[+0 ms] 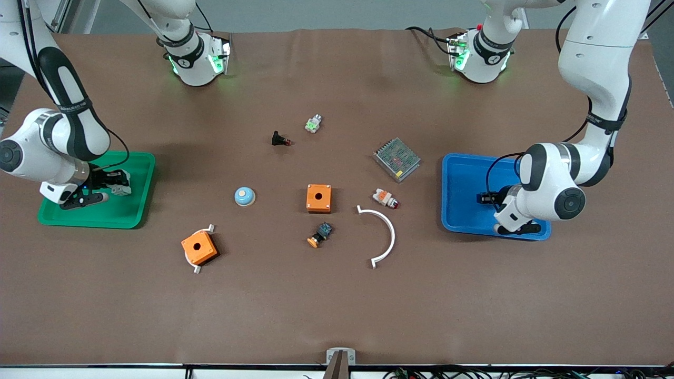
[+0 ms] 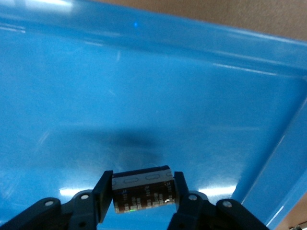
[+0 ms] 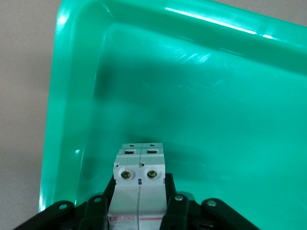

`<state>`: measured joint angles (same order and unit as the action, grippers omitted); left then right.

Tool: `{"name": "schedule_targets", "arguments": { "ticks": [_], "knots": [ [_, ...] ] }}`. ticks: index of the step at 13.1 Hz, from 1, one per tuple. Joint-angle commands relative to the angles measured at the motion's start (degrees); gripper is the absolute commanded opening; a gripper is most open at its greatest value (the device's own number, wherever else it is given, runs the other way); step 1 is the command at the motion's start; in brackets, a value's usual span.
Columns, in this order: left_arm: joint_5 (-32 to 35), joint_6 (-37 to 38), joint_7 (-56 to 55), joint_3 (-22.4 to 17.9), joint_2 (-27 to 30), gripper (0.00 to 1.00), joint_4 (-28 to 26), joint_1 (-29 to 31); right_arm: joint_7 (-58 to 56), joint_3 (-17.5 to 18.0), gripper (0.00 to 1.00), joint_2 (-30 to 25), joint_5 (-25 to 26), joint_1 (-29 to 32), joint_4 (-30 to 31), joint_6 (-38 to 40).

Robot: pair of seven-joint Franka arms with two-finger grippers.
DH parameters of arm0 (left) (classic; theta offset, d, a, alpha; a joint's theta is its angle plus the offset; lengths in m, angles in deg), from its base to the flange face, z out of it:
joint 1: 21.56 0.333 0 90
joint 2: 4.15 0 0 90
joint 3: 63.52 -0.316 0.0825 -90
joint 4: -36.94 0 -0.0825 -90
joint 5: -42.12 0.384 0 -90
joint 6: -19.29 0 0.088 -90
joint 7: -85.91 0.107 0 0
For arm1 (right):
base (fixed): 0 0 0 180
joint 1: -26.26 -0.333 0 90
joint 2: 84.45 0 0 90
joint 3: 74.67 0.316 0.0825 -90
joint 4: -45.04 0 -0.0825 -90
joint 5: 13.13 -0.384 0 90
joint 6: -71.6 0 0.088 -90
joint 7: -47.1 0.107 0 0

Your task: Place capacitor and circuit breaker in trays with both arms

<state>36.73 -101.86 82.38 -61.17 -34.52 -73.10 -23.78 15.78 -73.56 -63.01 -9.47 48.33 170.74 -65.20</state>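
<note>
My left gripper [image 1: 487, 199] is low over the blue tray [image 1: 463, 173] at the left arm's end of the table. In the left wrist view it [image 2: 142, 191] is letting go of the capacitor [image 2: 144, 184], a dark cylinder with light marks, sideways just above the tray floor [image 2: 144, 86]. My right gripper [image 1: 113, 181] is low over the green tray [image 1: 121, 216] at the right arm's end. It is letting go of the white-grey circuit breaker [image 1: 121, 187]. The right wrist view shows the circuit breaker [image 3: 140, 182] between the gripper's [image 3: 139, 206] fingers, over the tray floor [image 3: 201, 96].
Between the trays lie two orange boxes [image 1: 318, 198] [image 1: 199, 247], a blue dome [image 1: 244, 196], a black part with a red tip [image 1: 280, 139], a small white-green part [image 1: 313, 123], a grey meshed box [image 1: 396, 159], a white-orange part [image 1: 385, 198], a push button [image 1: 320, 235] and a white curved strip [image 1: 384, 237].
</note>
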Motion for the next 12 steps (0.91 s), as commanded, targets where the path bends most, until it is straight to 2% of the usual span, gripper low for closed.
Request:
{"name": "schedule_targets", "arguments": {
  "ticks": [1,2,5,7,8,9,11,12],
  "knots": [
    [-0.77,-0.57,0.11,0.37,1.54,0.93,1.48,-0.06,-1.55,1.08,1.0,0.09,1.0,2.1,-1.76,0.83],
    [-0.77,-0.57,0.11,0.46,2.33,1.0,2.79,-0.5,-1.56,1.17,1.0,-0.08,1.0,1.93,-2.38,1.53],
    [0.02,-0.49,0.11,0.81,5.58,1.0,4.91,-0.59,-2.26,2.04,1.0,-0.52,-0.06,1.14,-8.42,10.46],
    [0.64,-0.4,-0.41,0.81,8.39,1.0,6.67,-0.76,-1.65,4.24,1.0,-0.88,-0.93,0.52,-17.72,22.74],
    [2.64,-0.14,-0.85,0.98,11.01,1.0,7.2,-0.68,-0.25,4.59,1.0,-0.62,-4.42,0.34,-23.51,28.81],
    [4.14,-0.05,-0.77,1.33,13.48,1.0,7.2,-0.5,1.94,4.6,1.0,-0.61,-5.67,-1.14,-27.57,33.13],
    [4.51,1.26,-0.42,1.25,17.0,1.0,8.95,-0.33,11.92,4.51,1.0,-0.96,-5.33,-6.05,-33.47,37.12],
    [4.51,4.84,-0.94,1.25,17.97,1.0,10.61,-0.24,17.81,4.51,1.0,-1.23,-5.25,-8.6,-36.46,40.53]
  ]
}}
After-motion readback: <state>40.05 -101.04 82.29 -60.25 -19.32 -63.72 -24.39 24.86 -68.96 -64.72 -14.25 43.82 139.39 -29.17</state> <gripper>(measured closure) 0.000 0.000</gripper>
